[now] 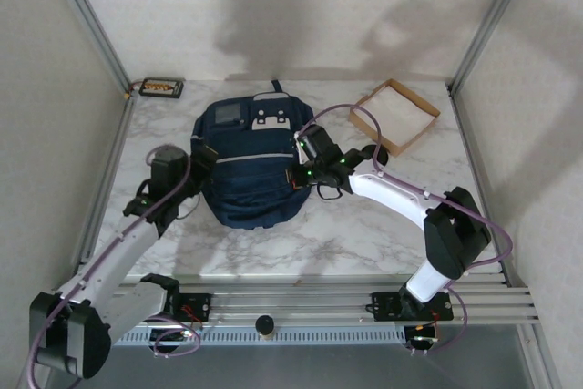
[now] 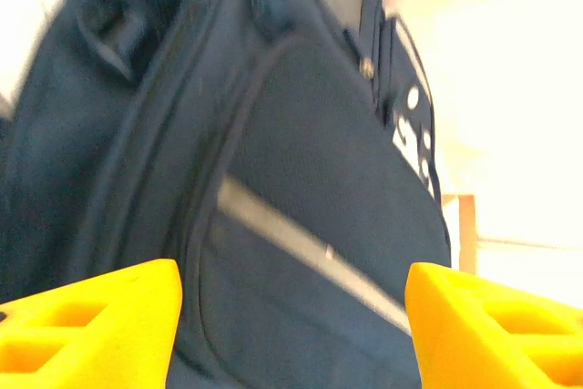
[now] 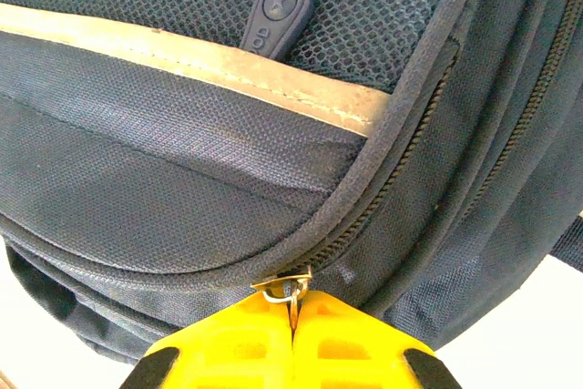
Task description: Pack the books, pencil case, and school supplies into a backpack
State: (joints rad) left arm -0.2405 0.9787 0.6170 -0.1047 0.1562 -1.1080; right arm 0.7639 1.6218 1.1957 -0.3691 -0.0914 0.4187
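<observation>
Right pincer [image 3: 293, 339]: closed, its yellow tips pinched on the metal zipper pull [image 3: 284, 287] of the front pocket, at the right flank of the backpack [image 3: 182, 179].
Zipper track: from the pull it curves away along the pocket's edge toward the far end. The teeth there look meshed, so the next move is probably a drag along that curve.
Backpack position: mid worktop [image 1: 364, 234], lying front up, long axis near to far, top handle at the far end.
Backpack contents: hidden.
Left pincer [image 2: 291, 334]: open, fingers wide apart, facing the left flank. I cannot tell whether it touches the fabric.
Nearer arm: the right one, since it holds the pull. The left looks placed to steady the bag.
Cardboard tray [image 1: 373, 134]: far right, apart from the backpack, pale floor showing.
Small dark tray [image 1: 162, 87]: far left corner, holding something yellowish-brown that is too small to name.
</observation>
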